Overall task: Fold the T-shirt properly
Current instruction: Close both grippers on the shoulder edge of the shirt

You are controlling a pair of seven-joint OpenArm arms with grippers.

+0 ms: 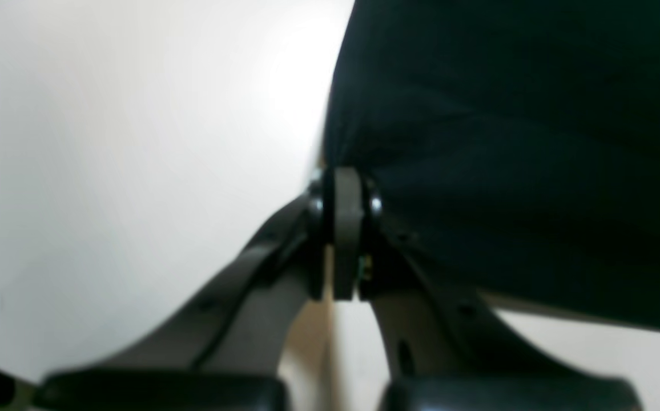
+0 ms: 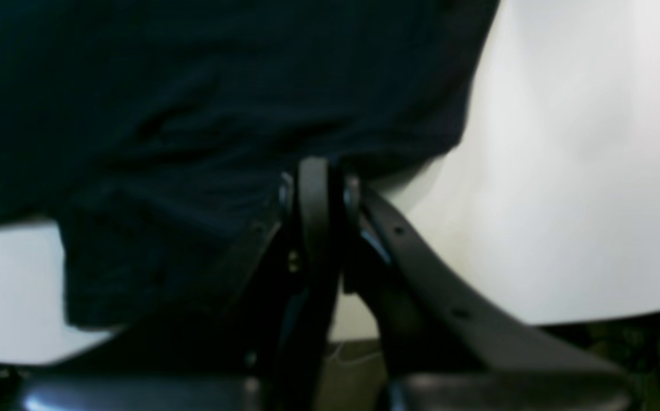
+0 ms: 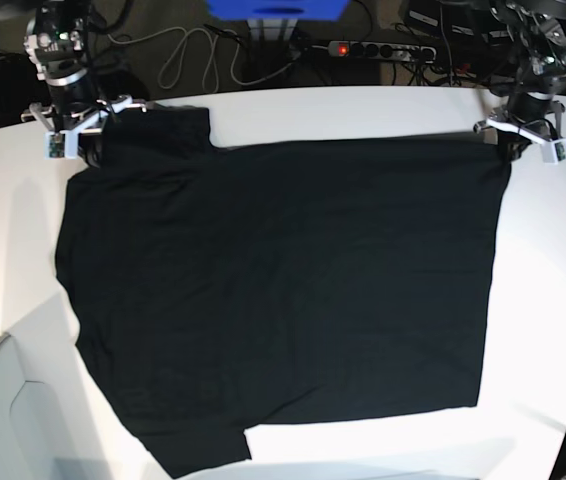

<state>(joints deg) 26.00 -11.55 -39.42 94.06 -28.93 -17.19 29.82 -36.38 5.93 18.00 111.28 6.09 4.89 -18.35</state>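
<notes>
The black T-shirt (image 3: 283, 290) lies spread flat on the white surface (image 3: 363, 110), plain side up, covering most of it. Its length runs across the surface, with one sleeve (image 3: 168, 125) reaching toward the far edge and the other sleeve (image 3: 198, 450) at the near edge. The straight hem side faces the surface's edge at the base view's right.

The right hand (image 2: 314, 171) sits at the far corner of the shirt on the base view's left, by the far sleeve. In the right wrist view its jaws are pressed together on the edge of the dark cloth, with the fabric bunched just above and to one side of the fingertips and bare white surface on the other side.

The left hand (image 1: 346, 180) is at the shirt's far corner on the base view's right. In the left wrist view its jaws are likewise closed tight, pinching the corner of the black cloth, which rises and spreads away from the tips; white surface shows beside it and below.

Behind the far edge of the surface lie a power strip (image 3: 383, 48), loose cables (image 3: 188, 55) and a blue object (image 3: 278, 9).
</notes>
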